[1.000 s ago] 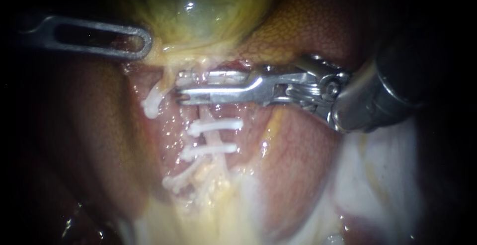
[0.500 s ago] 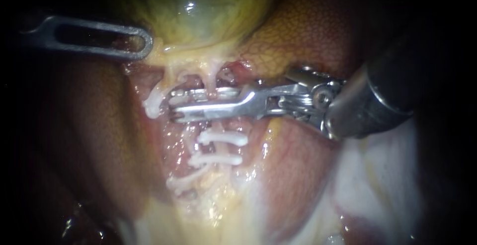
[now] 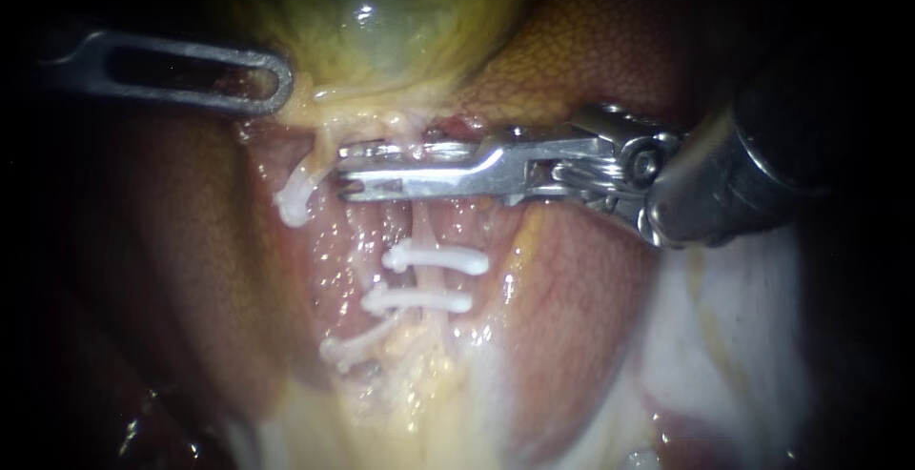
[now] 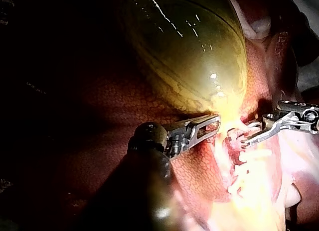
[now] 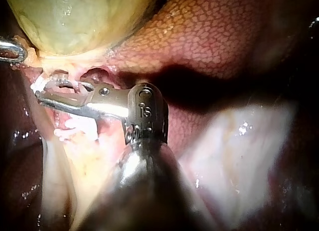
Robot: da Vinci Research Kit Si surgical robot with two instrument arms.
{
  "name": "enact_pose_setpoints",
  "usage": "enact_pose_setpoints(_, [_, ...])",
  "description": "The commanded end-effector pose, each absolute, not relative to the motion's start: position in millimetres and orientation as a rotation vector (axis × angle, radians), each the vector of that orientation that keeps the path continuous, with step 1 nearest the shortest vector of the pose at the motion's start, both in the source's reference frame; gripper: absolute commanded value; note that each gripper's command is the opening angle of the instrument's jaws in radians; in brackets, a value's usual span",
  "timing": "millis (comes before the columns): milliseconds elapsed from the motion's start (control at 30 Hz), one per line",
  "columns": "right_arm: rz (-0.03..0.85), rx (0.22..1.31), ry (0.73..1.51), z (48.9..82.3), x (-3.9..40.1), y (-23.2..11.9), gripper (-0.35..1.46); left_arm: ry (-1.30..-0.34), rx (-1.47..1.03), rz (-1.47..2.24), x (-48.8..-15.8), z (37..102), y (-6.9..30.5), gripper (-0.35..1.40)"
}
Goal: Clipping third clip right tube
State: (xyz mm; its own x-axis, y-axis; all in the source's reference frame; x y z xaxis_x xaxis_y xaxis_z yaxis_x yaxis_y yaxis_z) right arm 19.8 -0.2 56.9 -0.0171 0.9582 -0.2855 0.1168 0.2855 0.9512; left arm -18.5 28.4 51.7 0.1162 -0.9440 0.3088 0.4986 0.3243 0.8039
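1. We are viewing the gallbladder lying against the liver.
2. We are holding our left tool at the gallbladder's lower edge, its tip touching the yellow fringe there. We are not able to tell whether it is clenched or released.
3. We are reaching our right tool in just below the gallbladder, and its jaws are open around the right tube, one on each side.
4. The right tube is running away from the gallbladder's neck. Two white clips are sitting across it, farther from the gallbladder than the right tool and apart from each other.
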Motion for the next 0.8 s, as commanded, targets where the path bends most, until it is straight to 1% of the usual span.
enact_pose_setpoints(33, [0.933,1.076,1.419,56.8,19.9,-0.2,-0.01,-0.932,0.594,-1.152,-18.5,51.7,28.4,-0.35])
enact_pose_setpoints(333, [0.932,1.074,1.420,57.1,20.1,-0.2,-0.35,-0.933,0.593,-1.152,-18.5,51.7,28.4,-0.35])
enact_pose_setpoints(467, [0.956,1.060,1.422,57.3,20.2,-0.2,-0.35,-0.933,0.593,-1.152,-18.5,51.7,28.4,-0.35])
enact_pose_setpoints(800, [0.940,1.060,1.427,57.9,20.5,-0.9,-0.35,-0.933,0.593,-1.152,-18.5,51.7,28.4,-0.35])
